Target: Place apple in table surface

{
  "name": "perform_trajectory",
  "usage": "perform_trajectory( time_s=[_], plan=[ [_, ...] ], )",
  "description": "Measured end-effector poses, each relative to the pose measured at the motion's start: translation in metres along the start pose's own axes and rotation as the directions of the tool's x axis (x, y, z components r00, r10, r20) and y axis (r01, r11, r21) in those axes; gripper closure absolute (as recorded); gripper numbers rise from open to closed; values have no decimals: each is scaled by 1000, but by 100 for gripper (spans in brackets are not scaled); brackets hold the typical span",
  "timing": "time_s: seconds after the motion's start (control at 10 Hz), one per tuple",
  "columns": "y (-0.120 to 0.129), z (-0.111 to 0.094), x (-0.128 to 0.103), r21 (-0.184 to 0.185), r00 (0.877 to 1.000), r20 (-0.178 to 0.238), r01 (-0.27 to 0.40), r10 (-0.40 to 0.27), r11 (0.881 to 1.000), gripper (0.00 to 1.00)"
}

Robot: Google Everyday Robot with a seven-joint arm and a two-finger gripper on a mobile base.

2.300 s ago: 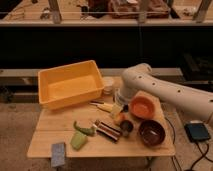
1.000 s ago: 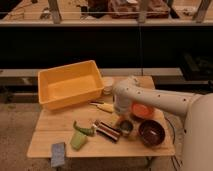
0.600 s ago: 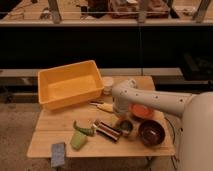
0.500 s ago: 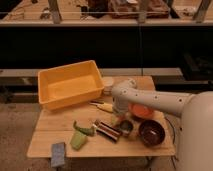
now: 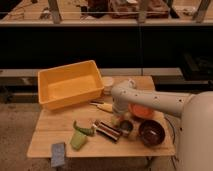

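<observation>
Apple down at desk level, pincer low over it.

Centre of the frame: pincer low over the desk, just left of the small metal cup and the orange bowl. Right beneath it, a small yellowish round shape, likely the apple — touching the planks or not, hard to say. Cannot tell whether clenched or released. Judged not yet done: pincer still down at the apple, well apart from the yellow bin at upper left. Left to do — lift, place it on the table.
</observation>
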Motion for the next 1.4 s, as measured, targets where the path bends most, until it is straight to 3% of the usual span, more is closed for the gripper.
perform_trajectory(
  time_s=[0.4,0.7,0.8,1.1,1.2,1.4],
  plan=[
    [0,-43,4,-20,995,99,19,-17,1000,77],
    [-6,-105,13,-15,978,205,42,-38,999,77],
    [-8,-132,18,-8,967,250,56,-52,998,77],
    [-12,-203,31,3,924,371,93,-88,996,77],
    [-15,-229,37,7,898,428,111,-103,994,77],
    [-15,-259,39,20,843,522,139,-129,990,77]
  ],
)
